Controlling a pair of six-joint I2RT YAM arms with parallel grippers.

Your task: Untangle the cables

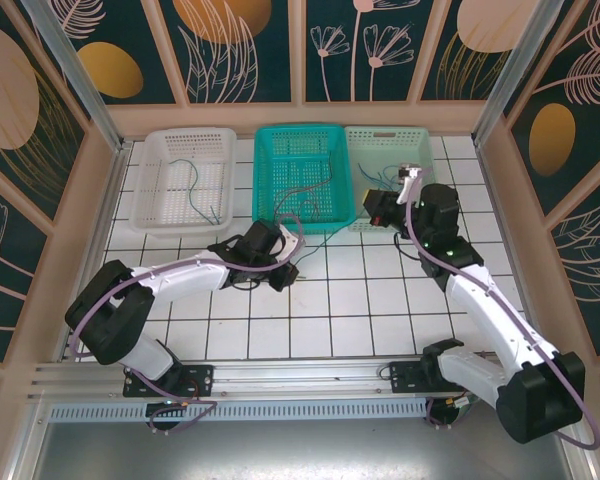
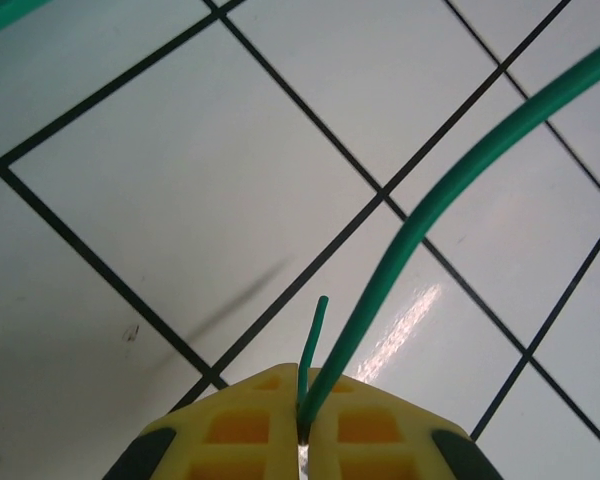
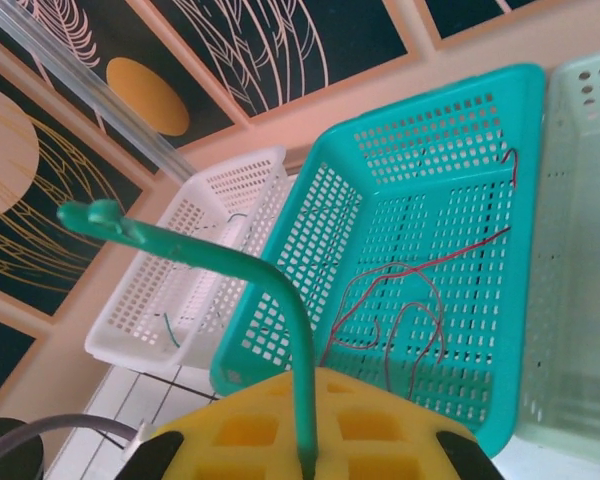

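Note:
A green cable (image 2: 450, 180) is stretched over the white tiles between both grippers. My left gripper (image 2: 305, 425) is shut on one end of it, and a short tip sticks out past the yellow pads (image 2: 240, 430). My right gripper (image 3: 305, 460) is shut on the other end of the green cable (image 3: 285, 300), which bends away to the left. From above, the left gripper (image 1: 285, 268) sits in front of the teal basket (image 1: 298, 130) and the right gripper (image 1: 373, 207) is at the basket's right front corner. Red and purplish cables (image 3: 420, 270) lie tangled in the teal basket (image 3: 280, 250).
A white basket (image 1: 188, 132) at the back left holds thin blue and green cables (image 1: 195, 190). A pale green basket (image 1: 385, 131) stands to the right of the teal one. Patterned walls and aluminium posts close in the tiled table on three sides.

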